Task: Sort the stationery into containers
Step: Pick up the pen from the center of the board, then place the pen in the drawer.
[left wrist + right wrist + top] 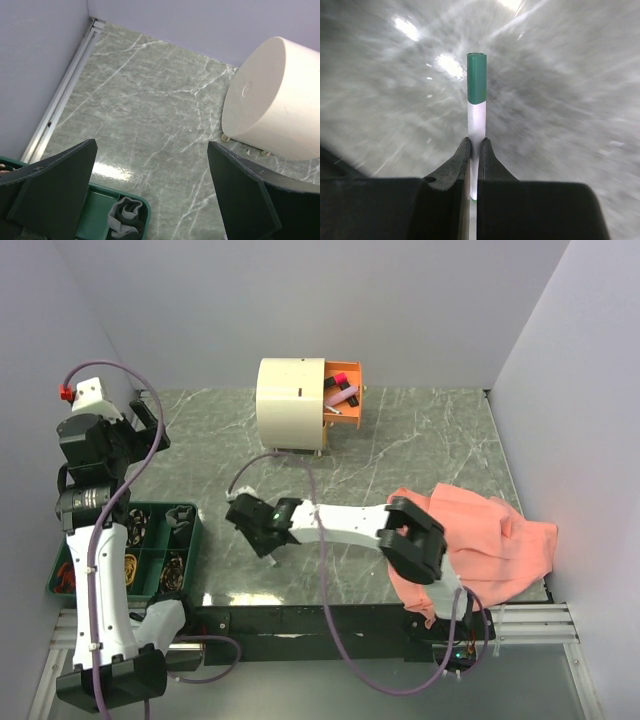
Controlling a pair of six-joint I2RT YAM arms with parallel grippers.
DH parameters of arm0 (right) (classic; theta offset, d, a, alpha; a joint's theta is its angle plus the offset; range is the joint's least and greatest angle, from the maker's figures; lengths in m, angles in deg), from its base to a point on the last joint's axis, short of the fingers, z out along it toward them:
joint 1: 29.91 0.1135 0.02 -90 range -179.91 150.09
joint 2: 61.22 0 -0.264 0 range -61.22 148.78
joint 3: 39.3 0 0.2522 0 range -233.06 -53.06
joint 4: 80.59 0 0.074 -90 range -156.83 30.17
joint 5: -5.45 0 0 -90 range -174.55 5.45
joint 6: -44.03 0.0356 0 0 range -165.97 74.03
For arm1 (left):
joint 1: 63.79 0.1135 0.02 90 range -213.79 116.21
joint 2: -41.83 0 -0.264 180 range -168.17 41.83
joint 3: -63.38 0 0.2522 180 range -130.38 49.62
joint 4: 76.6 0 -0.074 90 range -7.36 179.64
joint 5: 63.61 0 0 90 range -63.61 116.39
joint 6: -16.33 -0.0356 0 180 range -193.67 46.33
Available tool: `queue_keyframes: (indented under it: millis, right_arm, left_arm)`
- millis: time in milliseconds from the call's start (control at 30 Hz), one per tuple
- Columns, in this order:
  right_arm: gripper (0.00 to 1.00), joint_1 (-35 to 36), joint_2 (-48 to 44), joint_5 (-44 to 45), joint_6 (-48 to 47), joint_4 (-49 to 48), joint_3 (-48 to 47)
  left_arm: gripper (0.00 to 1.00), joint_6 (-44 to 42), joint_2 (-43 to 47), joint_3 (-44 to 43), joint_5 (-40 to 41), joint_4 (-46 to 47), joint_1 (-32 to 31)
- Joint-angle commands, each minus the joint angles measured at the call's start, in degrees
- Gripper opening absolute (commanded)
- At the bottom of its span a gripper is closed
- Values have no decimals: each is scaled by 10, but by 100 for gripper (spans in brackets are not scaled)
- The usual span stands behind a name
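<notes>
My right gripper is shut on a white marker with a green cap, which sticks out past the fingertips above the marble table. In the top view this gripper is left of centre on the table. The cream drum cabinet stands at the back, with one yellow-orange drawer pulled out to its right. A pink-and-black marker and a purple pen lie in the drawer. My left gripper is open and empty, raised at the far left; in its wrist view the cabinet is at the right.
A green compartment tray with small items lies at the front left, under the left arm; its corner holds a grey-black bundle. A salmon-pink cloth lies at the front right. Walls close in the left, back and right sides.
</notes>
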Motion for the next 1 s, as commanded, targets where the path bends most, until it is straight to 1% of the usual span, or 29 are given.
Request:
queue_keyframes:
  millis: [0,67,133,167,267,300,333,367,400,500,533,633,867,967]
  right_arm:
    - [0,-37,-184,7,-50,-36,-10]
    - [0,-55,-239,13,-67,-65,-10]
    - [0,-67,-268,27,-99,-82,-17]
    - [0,-76,-285,35,-105,-92,-23]
    - [0,-130,-299,54,-121,-89,-56]
    - [0,-170,-299,58,-122,-85,-75]
    - [0,-189,-297,63,-124,-81,-83]
    - [0,-213,-292,59,-124,-77,-91]
    - [0,-255,-287,57,-123,-74,-105]
    - [0,-315,-264,39,-102,-63,-134]
    - [0,-351,-258,33,-98,-62,-140]
    - [0,-397,-227,3,-97,-59,-166]
    - [0,-449,-140,-29,-98,-34,-243]
    - [0,-458,-114,-44,-96,-39,-254]
  left_arm:
    - [99,-20,-9,-35,-12,1,-2]
    - [100,-20,-14,-35,-28,1,-2]
    - [99,-17,-25,-36,-35,-1,-2]
    - [100,-15,-27,-36,-53,1,-1]
    - [100,-20,-39,-34,-107,10,-6]
    - [99,-19,-47,-36,-106,11,-10]
    - [99,-19,-50,-41,-106,14,-20]
    - [100,-18,-55,-43,-104,20,-22]
    - [99,-17,-63,-45,-105,21,-24]
    - [99,-20,-77,-56,-105,18,-24]
    - [100,-23,-78,-57,-105,18,-24]
    - [99,-29,-81,-53,-115,18,-24]
    - [99,-38,-83,-37,-123,21,-20]
    - [100,-34,-85,-39,-130,20,-6]
